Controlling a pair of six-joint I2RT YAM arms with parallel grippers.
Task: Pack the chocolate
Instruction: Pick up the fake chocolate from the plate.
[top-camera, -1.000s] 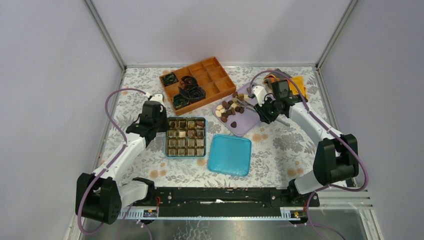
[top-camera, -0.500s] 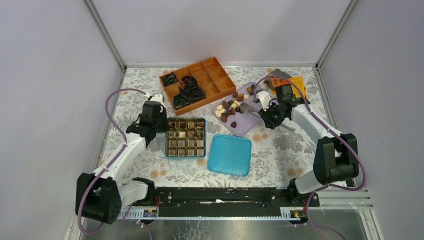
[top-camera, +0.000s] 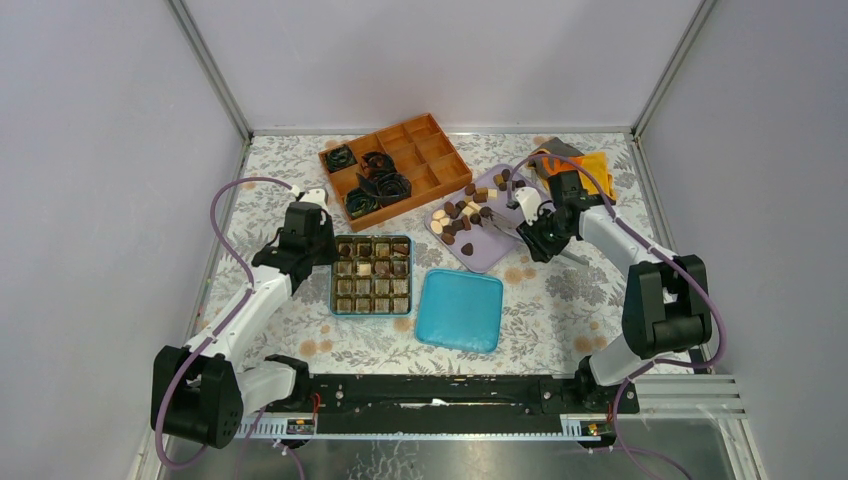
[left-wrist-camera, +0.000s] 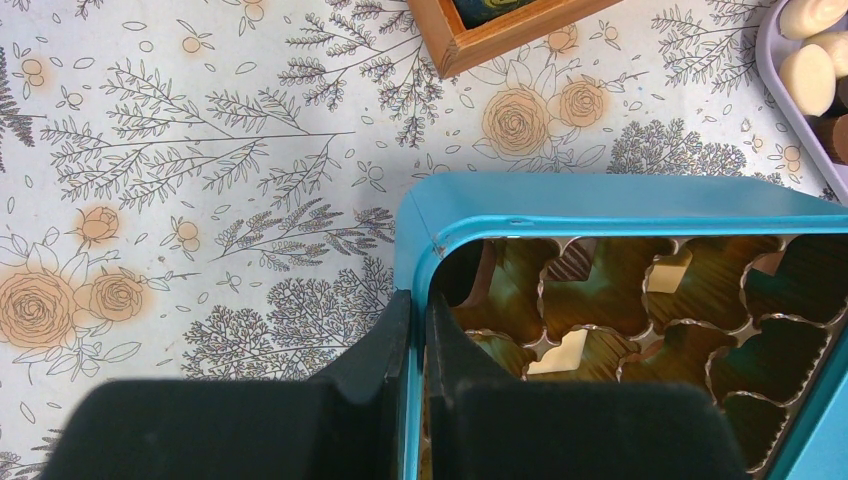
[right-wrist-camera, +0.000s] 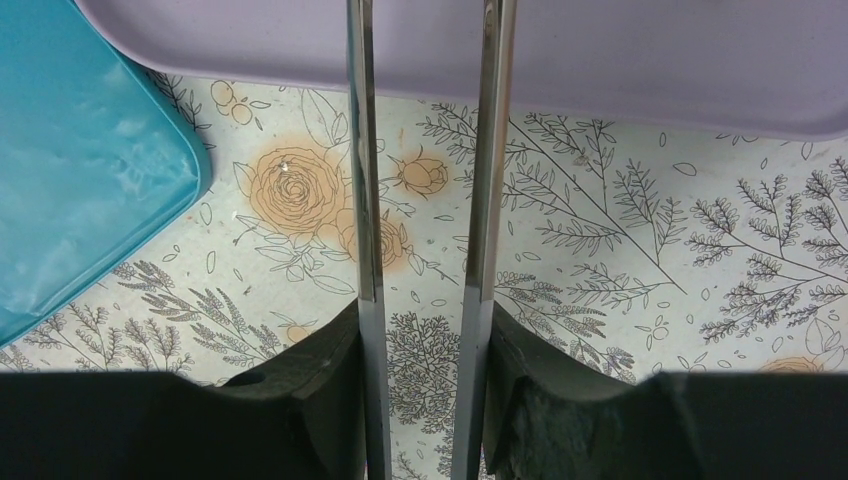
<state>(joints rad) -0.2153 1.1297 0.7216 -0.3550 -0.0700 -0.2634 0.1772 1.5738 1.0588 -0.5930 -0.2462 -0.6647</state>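
Floral tablecloth (top-camera: 560, 290) below us: our left gripper (left-wrist-camera: 418, 320) pinches the tin (left-wrist-camera: 600, 195) wall; our right gripper (right-wrist-camera: 425, 340) grasps tongs (right-wrist-camera: 366, 150) reaching over the tray (right-wrist-camera: 650, 60) of loose chocolate (top-camera: 455, 212). We judge the next move is to nip one piece.

Left claw (left-wrist-camera: 418, 312), lid (top-camera: 459, 310) flank tin (left-wrist-camera: 600, 200); purple tray (top-camera: 486, 253) behind; near side free.

The tongs (right-wrist-camera: 365, 200) run off the right wrist view's top edge, tips unseen, and the purple tray (right-wrist-camera: 620, 60) is cut there too. The left fingers (left-wrist-camera: 370, 360) hide part of the blue tin (left-wrist-camera: 600, 200), which runs past the right and bottom edges.
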